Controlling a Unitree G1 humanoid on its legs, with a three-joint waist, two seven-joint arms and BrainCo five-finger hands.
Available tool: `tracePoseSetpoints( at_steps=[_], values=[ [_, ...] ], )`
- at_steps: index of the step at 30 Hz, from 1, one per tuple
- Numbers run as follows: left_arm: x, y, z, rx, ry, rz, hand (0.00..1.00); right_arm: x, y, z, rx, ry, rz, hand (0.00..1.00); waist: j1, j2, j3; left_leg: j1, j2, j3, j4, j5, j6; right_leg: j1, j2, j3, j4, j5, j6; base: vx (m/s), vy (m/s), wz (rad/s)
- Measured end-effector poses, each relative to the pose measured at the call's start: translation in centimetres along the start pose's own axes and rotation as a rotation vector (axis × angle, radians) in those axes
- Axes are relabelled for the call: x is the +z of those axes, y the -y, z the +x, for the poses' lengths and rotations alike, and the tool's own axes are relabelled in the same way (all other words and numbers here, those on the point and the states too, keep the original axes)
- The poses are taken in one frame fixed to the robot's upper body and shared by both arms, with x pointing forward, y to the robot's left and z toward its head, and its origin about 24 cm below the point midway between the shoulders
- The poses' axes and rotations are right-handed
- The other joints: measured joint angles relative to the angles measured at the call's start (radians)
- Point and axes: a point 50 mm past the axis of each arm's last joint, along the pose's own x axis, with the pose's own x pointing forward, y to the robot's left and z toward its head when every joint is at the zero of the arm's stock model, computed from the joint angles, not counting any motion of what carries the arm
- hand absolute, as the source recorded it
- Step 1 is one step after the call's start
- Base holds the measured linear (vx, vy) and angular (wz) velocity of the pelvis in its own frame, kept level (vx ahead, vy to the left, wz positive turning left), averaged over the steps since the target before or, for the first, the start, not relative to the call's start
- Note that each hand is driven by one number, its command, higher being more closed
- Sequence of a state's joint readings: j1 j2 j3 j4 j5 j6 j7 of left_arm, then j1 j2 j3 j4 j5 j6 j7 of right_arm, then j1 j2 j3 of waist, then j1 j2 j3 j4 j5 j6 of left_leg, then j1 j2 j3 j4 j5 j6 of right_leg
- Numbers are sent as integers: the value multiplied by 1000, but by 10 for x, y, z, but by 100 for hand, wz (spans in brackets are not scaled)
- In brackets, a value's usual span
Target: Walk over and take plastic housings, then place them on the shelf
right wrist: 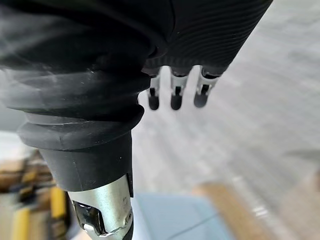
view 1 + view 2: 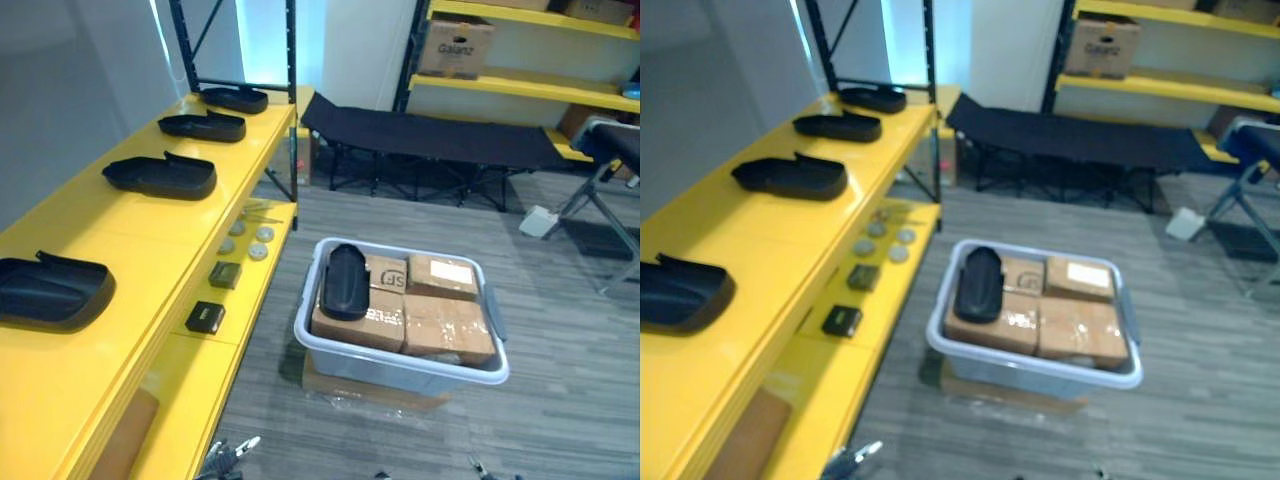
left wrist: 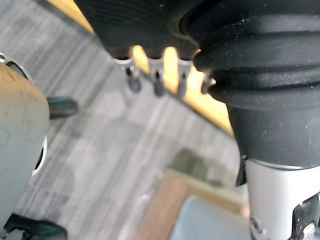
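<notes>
Housing [image 2: 344, 281], glossy black oblong, atop taped cardboard boxes [image 2: 445, 325], grey plastic bin [image 2: 400, 372]

Grey wood-look plank floor [image 2: 560, 400] runs back to pale wall [image 2: 365, 50], w/ black fabric folding cot [image 2: 430, 135] in front, yellow-boarded storage rack [image 2: 520, 88] rear right & bright bluish-white glow [image 2: 265, 45] rear left.

Nearest housing [image 2: 55, 290] cut by frame edge; cardboard [image 2: 370, 393] under bin [image 2: 400, 372] mostly hidden.
</notes>
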State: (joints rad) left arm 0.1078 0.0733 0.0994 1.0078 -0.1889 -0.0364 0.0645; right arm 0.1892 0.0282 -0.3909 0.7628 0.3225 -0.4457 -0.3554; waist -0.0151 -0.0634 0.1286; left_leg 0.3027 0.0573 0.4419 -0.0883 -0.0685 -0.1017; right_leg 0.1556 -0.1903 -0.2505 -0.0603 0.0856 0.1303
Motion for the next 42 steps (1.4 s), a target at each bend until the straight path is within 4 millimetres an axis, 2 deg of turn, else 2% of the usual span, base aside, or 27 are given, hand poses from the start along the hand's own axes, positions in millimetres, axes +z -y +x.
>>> tracePoseSetpoints(
  at_steps=[1,4,6,8,9,12,14,17,20,25,30,42],
  values=[
    [2,0,0,-3,2,11,0,17,-12,5,21,79,15,0,1,-1,-1,-16,-2,-14,0,0,1,-14,-2,-10,1,0,0,-76,-39,11],
    [4,0,1,-10,1,34,0,49,-22,16,47,221,25,0,1,-4,-1,-44,-7,-54,0,11,13,-16,-12,-51,-1,-2,3,-90,-64,35],
    [5,0,1,-13,5,34,0,63,-25,21,59,273,26,0,3,-2,-2,-53,-11,-74,0,14,16,-15,-17,-62,0,-4,6,-36,-31,31],
    [4,0,0,-11,5,36,0,90,-38,29,100,362,36,0,4,2,-4,-66,-17,-96,0,18,21,-14,-25,-84,0,-1,10,-18,-16,25],
    [3,0,0,-9,5,36,0,92,-39,30,103,368,38,0,4,2,-4,-67,-17,-99,0,19,21,-13,-25,-86,0,0,12,-11,-17,27],
    [4,-2,0,-2,15,32,0,115,-52,36,132,430,55,0,7,1,-6,-86,-22,-130,0,23,25,-12,-31,-114,0,4,19,4,-18,28],
    [5,-4,-1,3,30,26,0,137,-66,42,156,467,63,0,9,1,-7,-95,-26,-153,2,25,28,-11,-37,-138,1,5,19,24,-15,26],
    [6,-6,-1,10,47,22,0,152,-74,46,168,483,56,0,16,1,-7,-94,-26,-177,2,25,29,6,-38,-165,0,5,19,18,-17,26],
    [7,-12,-2,26,57,5,0,162,-85,48,195,490,37,0,27,0,-7,-99,-26,-187,2,25,29,10,-38,-188,0,4,18,-3,-21,14],
    [-3,-27,-5,59,31,29,0,162,-95,47,203,462,20,0,27,0,-7,-99,-27,-190,5,25,29,13,-39,-193,0,3,16,-3,-7,3],
    [-16,-34,-9,81,1,32,0,160,-95,48,199,444,-1,0,23,0,-7,-98,-31,-190,5,27,32,13,-43,-196,0,3,15,-17,-7,-1],
    [-12,-33,-9,78,32,30,0,163,-83,55,178,456,-7,0,0,0,-7,-96,-36,-186,1,34,36,10,-48,-193,1,-1,9,-42,-11,-2]
  ],
)
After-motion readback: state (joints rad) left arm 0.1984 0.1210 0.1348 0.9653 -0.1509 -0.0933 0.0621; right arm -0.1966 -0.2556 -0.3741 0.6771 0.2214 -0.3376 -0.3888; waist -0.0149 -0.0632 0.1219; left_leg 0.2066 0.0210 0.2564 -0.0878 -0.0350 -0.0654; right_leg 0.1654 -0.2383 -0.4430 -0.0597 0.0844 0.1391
